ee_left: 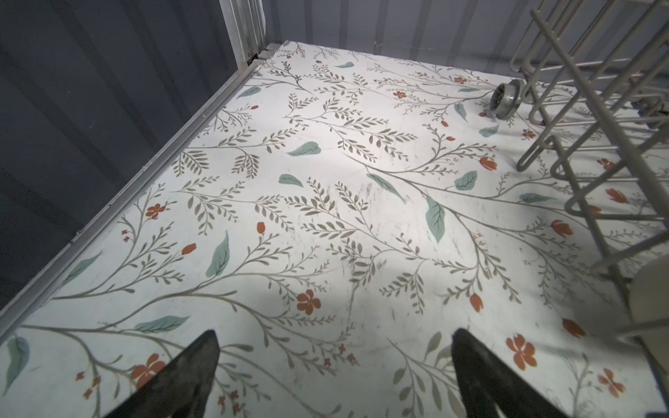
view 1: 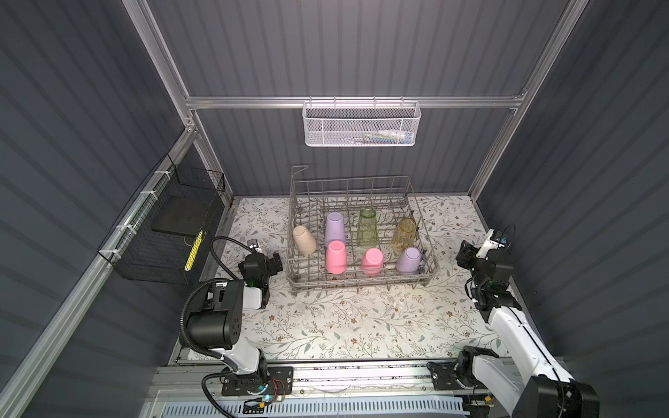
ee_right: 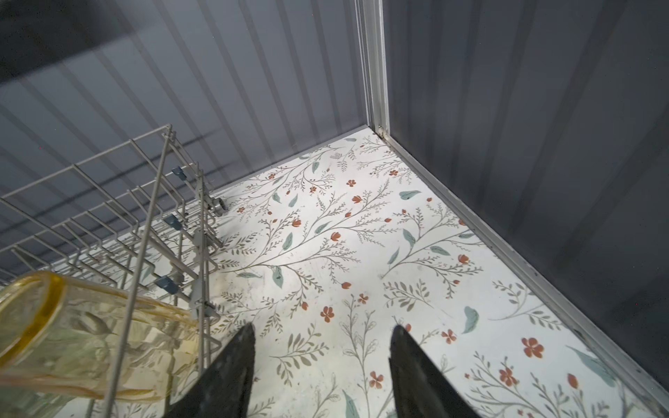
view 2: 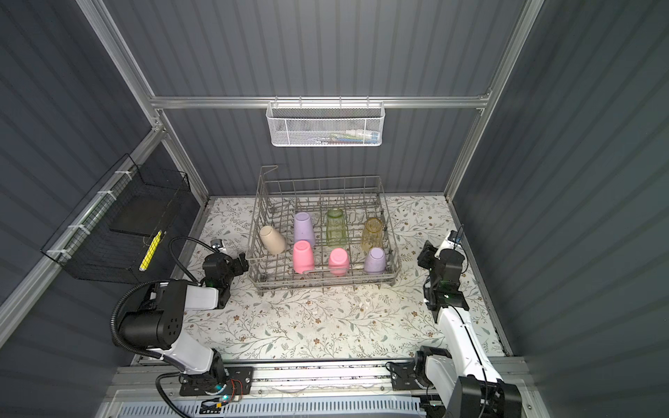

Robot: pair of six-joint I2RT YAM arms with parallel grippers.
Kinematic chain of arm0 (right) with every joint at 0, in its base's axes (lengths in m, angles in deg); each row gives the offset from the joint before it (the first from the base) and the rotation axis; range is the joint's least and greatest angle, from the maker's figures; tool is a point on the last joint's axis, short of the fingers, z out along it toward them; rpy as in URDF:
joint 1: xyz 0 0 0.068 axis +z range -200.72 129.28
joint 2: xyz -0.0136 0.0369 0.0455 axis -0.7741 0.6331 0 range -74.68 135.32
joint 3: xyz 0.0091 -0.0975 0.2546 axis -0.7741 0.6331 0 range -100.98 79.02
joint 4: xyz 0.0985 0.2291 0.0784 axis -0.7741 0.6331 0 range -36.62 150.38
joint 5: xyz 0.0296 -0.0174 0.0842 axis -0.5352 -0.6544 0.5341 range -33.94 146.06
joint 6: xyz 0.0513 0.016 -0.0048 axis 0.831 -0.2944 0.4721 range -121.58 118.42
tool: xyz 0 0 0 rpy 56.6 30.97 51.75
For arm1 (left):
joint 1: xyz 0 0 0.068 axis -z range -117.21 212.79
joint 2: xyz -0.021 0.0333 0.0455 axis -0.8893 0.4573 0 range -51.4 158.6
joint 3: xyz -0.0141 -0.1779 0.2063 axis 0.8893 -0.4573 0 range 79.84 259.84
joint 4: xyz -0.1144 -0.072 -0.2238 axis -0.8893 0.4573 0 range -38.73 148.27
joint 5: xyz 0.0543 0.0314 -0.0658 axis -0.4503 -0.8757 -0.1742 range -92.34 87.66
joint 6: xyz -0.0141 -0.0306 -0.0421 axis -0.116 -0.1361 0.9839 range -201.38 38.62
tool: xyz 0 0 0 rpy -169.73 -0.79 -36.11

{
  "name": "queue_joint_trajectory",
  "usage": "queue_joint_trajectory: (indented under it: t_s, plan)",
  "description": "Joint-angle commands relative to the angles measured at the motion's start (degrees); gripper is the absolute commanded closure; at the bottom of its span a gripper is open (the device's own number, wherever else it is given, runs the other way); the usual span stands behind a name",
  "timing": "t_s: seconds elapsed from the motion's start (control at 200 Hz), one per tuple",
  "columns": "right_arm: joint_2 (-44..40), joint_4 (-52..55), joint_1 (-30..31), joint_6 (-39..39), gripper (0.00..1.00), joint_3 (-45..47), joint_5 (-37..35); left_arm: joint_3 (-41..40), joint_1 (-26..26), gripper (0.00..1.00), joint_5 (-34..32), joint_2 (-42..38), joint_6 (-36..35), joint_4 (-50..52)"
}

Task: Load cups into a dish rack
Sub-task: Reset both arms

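The grey wire dish rack [view 1: 362, 284] stands at the back middle of the floral table, and several cups sit upside down inside it. The back row holds a tilted beige cup [view 1: 305, 239], a lilac cup [view 1: 334, 224], a clear green cup [view 1: 367, 228] and a clear amber cup [view 1: 404, 235]. In front are two pink cups [view 1: 336, 257] [view 1: 372, 261] and a second lilac cup [view 1: 409, 260]. My left gripper [view 1: 278, 262] [ee_left: 335, 332] is open and empty, just left of the rack. My right gripper [view 1: 463, 253] [ee_right: 324, 326] is open and empty, right of the rack, with the amber cup [ee_right: 90, 336] beside it behind the wires.
A white mesh basket [view 1: 362, 125] hangs on the back wall. A black wire basket [view 1: 163, 231] holding a yellow item hangs on the left wall. The rack has a small wheel [ee_left: 505, 97] at its corner. Metal rails edge the table.
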Motion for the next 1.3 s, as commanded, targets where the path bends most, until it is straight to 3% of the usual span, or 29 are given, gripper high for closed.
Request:
queue_joint_trajectory:
  t_s: [0.0, 0.045, 0.095, 0.15, 0.21, 0.265, 0.33, 0.405, 0.545, 0.74, 1.296]
  plan:
    - [0.2, -9.6, 0.0, -3.9, 0.38, 3.4, -2.3, -0.3, 2.5, 0.00, -3.5, 2.9, -3.0, -6.2]
    - [1.1, -9.8, 0.0, -4.8, 0.37, 3.4, -2.1, -0.8, 3.5, 0.00, -5.2, 6.6, -5.0, -13.0]
    - [2.6, -11.0, 0.0, -5.3, 0.36, 3.7, -1.6, 1.5, 4.3, 0.00, -5.9, 4.5, -3.8, -3.7]
    - [4.9, -13.7, 0.3, -5.6, 0.35, 4.3, -0.5, 0.4, 4.3, 0.00, -6.7, 6.4, -5.1, -10.1]
    - [8.5, -17.9, 0.6, -5.6, 0.34, 5.5, 0.3, 1.1, 4.4, 0.00, -6.4, 4.8, -3.9, -5.0]
    - [13.5, -21.5, 1.4, -6.7, 0.32, 5.8, -0.1, 0.5, 4.4, 0.00, -6.8, 6.1, -4.8, -9.3]
    - [18.4, -27.1, 2.0, -7.0, 0.31, 6.4, -1.5, 0.9, 4.4, 0.00, -6.4, 5.0, -4.0, -5.7]
    - [20.0, -25.9, 2.4, -6.3, 0.30, 4.7, 0.3, 0.6, 4.4, 0.00, -6.7, 5.9, -4.5, -8.8]
    - [28.4, -36.5, 4.8, -8.6, 0.26, 5.3, -1.2, 0.7, 4.4, 0.00, -6.6, 5.8, -4.4, -8.2]
    - [29.2, -38.8, 6.5, -9.0, 0.17, 6.5, -5.5, 0.7, 4.4, 0.00, -6.6, 5.7, -4.2, -7.6]
    - [29.8, -40.5, 7.3, -9.8, 0.03, 6.9, -6.3, 0.8, 4.4, 0.00, -6.8, 5.7, -4.2, -7.5]
